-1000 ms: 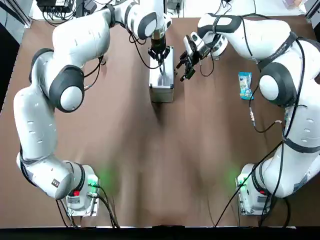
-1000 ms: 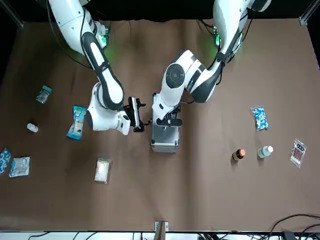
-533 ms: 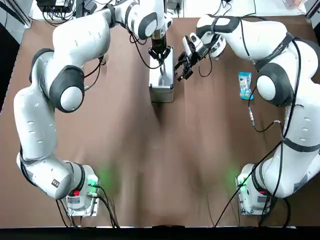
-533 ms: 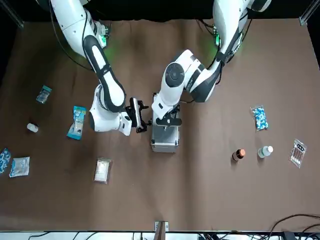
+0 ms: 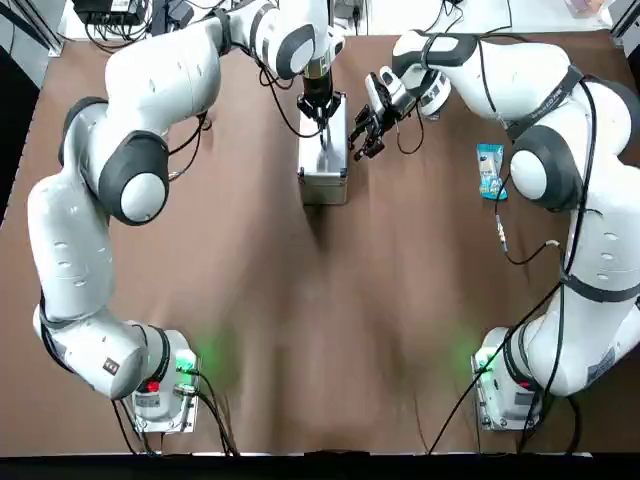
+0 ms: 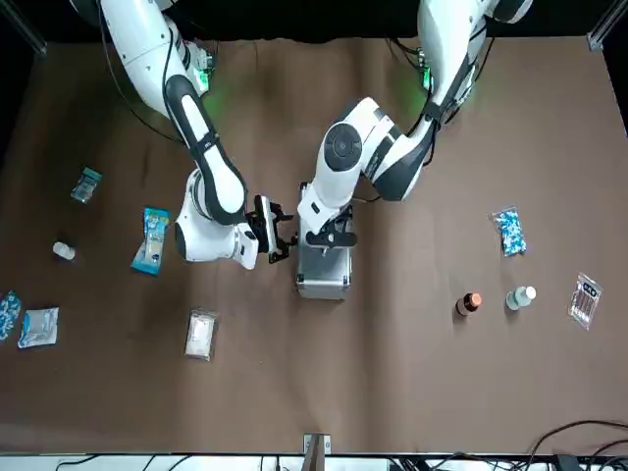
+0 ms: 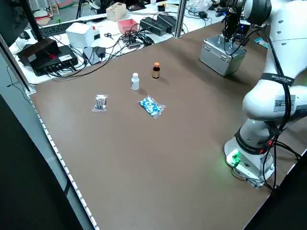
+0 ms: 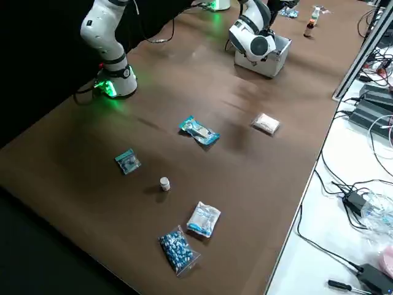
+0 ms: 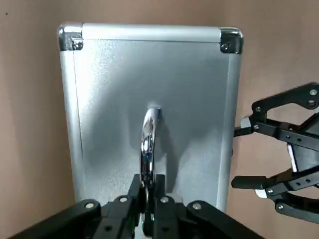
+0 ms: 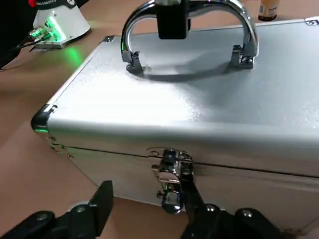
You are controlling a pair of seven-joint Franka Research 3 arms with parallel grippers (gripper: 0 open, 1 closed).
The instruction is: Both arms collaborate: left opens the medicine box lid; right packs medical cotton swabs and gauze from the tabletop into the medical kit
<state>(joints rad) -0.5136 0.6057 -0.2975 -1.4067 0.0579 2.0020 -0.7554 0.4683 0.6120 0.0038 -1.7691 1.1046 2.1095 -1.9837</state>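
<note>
The silver medical kit (image 5: 323,160) stands at the far middle of the table, its medicine box lid (image 9: 149,89) down flat. My left gripper (image 5: 317,108) hangs over it, shut on the lid's slim handle (image 9: 147,139). My right gripper (image 5: 362,138) is open beside the kit's latch side, one finger (image 10: 193,195) touching the latch (image 10: 171,174). The teal medical cotton swabs packet (image 6: 150,238) lies on the table to my right. The whitish gauze packet (image 6: 201,334) lies farther out, past my right gripper.
On the right side lie a small teal packet (image 6: 86,183), a white bottle (image 6: 64,250), a speckled packet (image 6: 8,312) and a pale packet (image 6: 39,327). On the left stand a brown bottle (image 6: 470,303) and a white bottle (image 6: 520,296), near two more packets (image 6: 509,232).
My right gripper has edged closer to the kit's latch side. The left gripper stays on the handle and the lid has not moved.
</note>
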